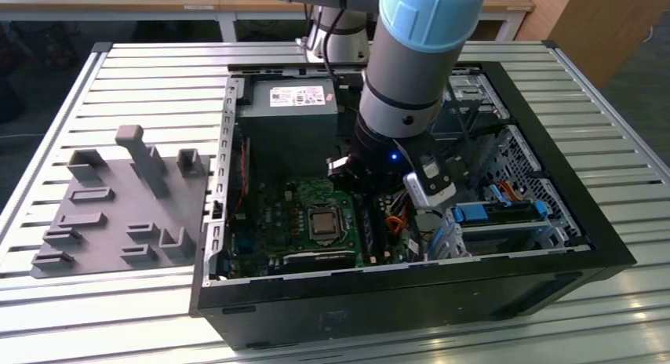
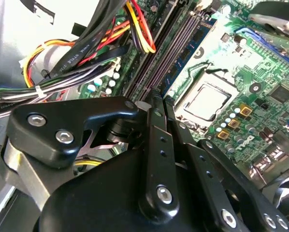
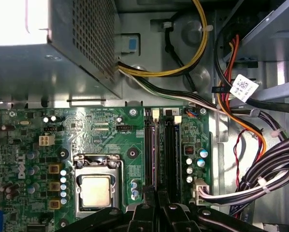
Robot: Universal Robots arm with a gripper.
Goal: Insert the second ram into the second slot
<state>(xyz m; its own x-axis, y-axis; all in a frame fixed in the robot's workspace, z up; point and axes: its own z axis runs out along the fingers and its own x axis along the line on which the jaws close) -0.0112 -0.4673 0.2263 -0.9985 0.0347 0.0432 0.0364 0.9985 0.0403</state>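
**Gripper low over the memory slots, fingers together**

In the second wrist view the gripper [image 2: 156,104] is nearest the lens: its black fingers [image 2: 160,145] lie pressed side by side and run down to a narrow tip right above the slots [image 2: 171,50]. They look closed, either on something very thin or on nothing; I cannot tell which, since no blade shows between them. A dark blue stick [image 2: 190,46] with a pale label stands seated in the row just beside the CPU socket [image 2: 205,101]; whether that is the second ram is not certain.

The first wrist view looks straight along the fingers, and the tip [image 3: 156,200] sits over the near end of the two long slots [image 3: 161,154], lined up with their length, probably so any push goes straight down. Cables [image 3: 275,164] are bundled off to one side, clear of the rows.

Farther out, the exterior view shows the arm [image 1: 413,74] reaching down into the open case [image 1: 398,301], which lies on the slatted table [image 1: 136,74].
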